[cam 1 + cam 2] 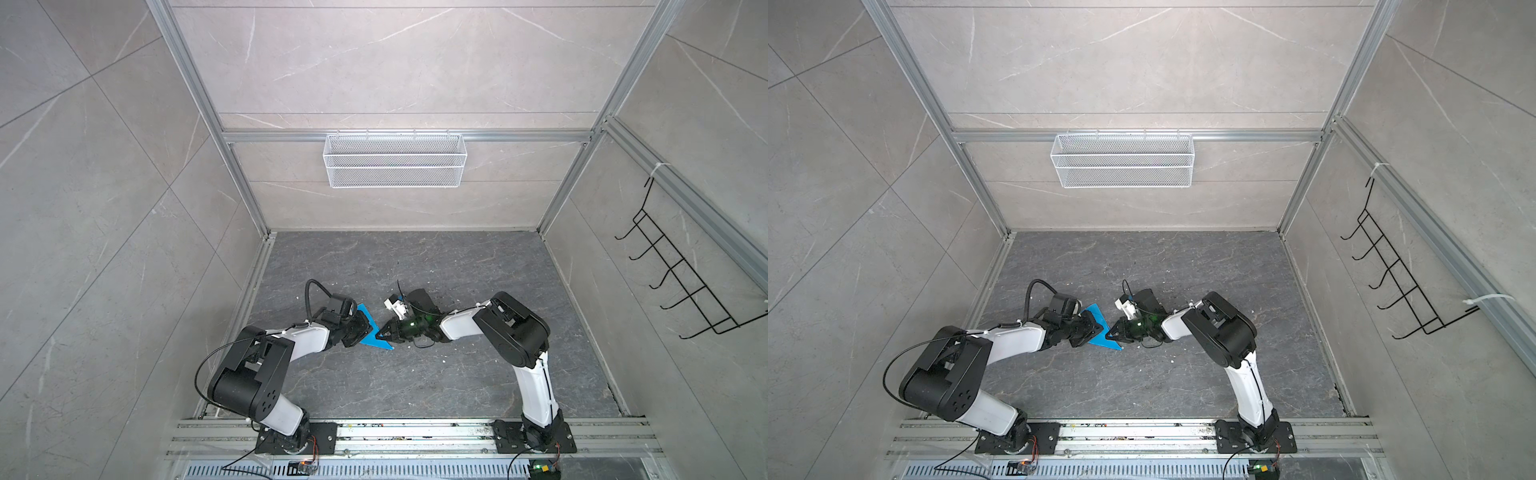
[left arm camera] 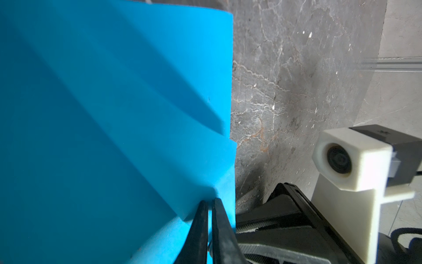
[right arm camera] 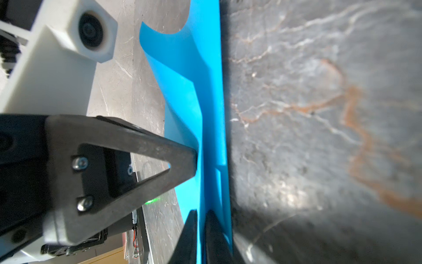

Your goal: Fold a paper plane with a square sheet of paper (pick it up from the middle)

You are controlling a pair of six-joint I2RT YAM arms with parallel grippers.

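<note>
The blue paper plane (image 1: 375, 342) (image 1: 1106, 343), a folded pointed shape with layered flaps, hangs just above the dark table near its middle, between my two grippers. My left gripper (image 1: 367, 328) (image 1: 1099, 328) comes in from the left and is shut on the paper's edge, shown close up in the left wrist view with its jaws (image 2: 210, 201) pinching the blue sheet (image 2: 114, 114). My right gripper (image 1: 379, 333) (image 1: 1109, 333) meets it from the right and is part open around the folded strip (image 3: 182, 80), with its tips (image 3: 201, 211) on either side of the paper. Most of the paper's left part is hidden under the left gripper in both top views.
A white mesh basket (image 1: 395, 160) hangs on the back wall. A black wire hook rack (image 1: 681, 282) sticks out from the right wall. Aluminium rails (image 1: 415, 432) with both arm bases run along the front edge. Small white specks lie on the dark stone table (image 1: 457, 374).
</note>
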